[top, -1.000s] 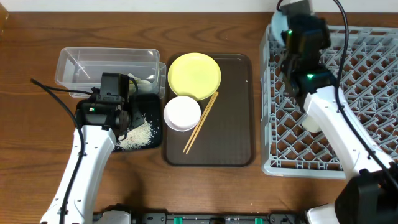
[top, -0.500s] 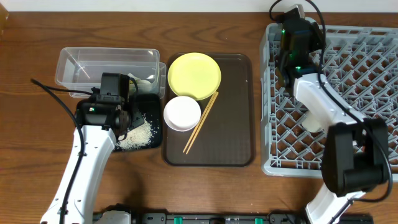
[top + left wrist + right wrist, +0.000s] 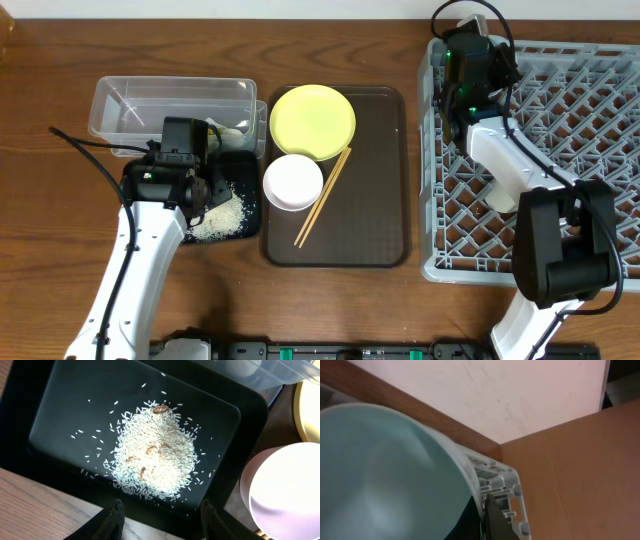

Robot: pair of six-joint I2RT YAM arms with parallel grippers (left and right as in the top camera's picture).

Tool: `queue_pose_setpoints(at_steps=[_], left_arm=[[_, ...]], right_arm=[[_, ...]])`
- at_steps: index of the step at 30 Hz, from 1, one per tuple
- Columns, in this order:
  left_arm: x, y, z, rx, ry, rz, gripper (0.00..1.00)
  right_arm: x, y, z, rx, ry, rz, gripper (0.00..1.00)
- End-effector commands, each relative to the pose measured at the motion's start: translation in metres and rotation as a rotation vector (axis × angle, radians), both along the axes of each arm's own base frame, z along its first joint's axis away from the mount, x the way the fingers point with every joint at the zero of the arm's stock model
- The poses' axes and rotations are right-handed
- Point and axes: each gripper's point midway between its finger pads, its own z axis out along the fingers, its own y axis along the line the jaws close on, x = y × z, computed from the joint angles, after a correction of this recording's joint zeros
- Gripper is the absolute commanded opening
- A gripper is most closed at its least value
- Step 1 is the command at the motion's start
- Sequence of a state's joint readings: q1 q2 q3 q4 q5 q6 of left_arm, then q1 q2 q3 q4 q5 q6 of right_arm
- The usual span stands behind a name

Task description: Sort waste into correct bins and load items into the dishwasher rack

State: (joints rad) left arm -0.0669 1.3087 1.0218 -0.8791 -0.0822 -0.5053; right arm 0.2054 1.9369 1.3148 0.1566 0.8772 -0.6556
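Observation:
My left gripper [image 3: 162, 522] is open and empty above the near edge of the black tray [image 3: 45, 405], which holds a heap of white rice [image 3: 155, 460]; in the overhead view the gripper [image 3: 203, 193] hangs over the tray [image 3: 245, 165]. My right gripper [image 3: 484, 510] is shut on the rim of the light blue bowl [image 3: 385, 475] at the far left corner of the grey rack [image 3: 507, 492]. In the overhead view the right wrist [image 3: 462, 75] hides the bowl. The yellow plate [image 3: 312, 122], the white bowl [image 3: 293, 182] and the chopsticks [image 3: 322, 198] lie on the brown serving tray [image 3: 380, 210].
The clear tub [image 3: 150, 105] stands behind the black tray, with a pale crumpled thing [image 3: 228, 131] at its right end. A pale object [image 3: 499, 197] sits in the rack [image 3: 590, 150], partly under my right arm. The white bowl [image 3: 285, 492] is close to my left gripper's right side.
My right arm has come down with the bowl at the rack's far left corner. My left arm has not moved.

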Motion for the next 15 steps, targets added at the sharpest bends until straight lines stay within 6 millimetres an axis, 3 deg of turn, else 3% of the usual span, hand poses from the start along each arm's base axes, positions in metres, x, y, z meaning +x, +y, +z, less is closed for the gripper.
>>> queue_pose_setpoints(at_steps=[1,9,15], left_arm=[[0.002,0.004,0.005,0.009,-0.017,0.021,0.52],[0.002,0.002,0.005,0.002,-0.016,0.019,0.52],[0.002,0.002,0.005,0.002,-0.016,0.019,0.52]], right_arm=[[-0.005,0.015,-0.016,0.021,0.037,0.006,0.01],[-0.026,0.047,-0.046,0.147,0.076,-0.010,0.01],[-0.036,0.069,-0.048,0.173,0.096,0.016,0.01]])
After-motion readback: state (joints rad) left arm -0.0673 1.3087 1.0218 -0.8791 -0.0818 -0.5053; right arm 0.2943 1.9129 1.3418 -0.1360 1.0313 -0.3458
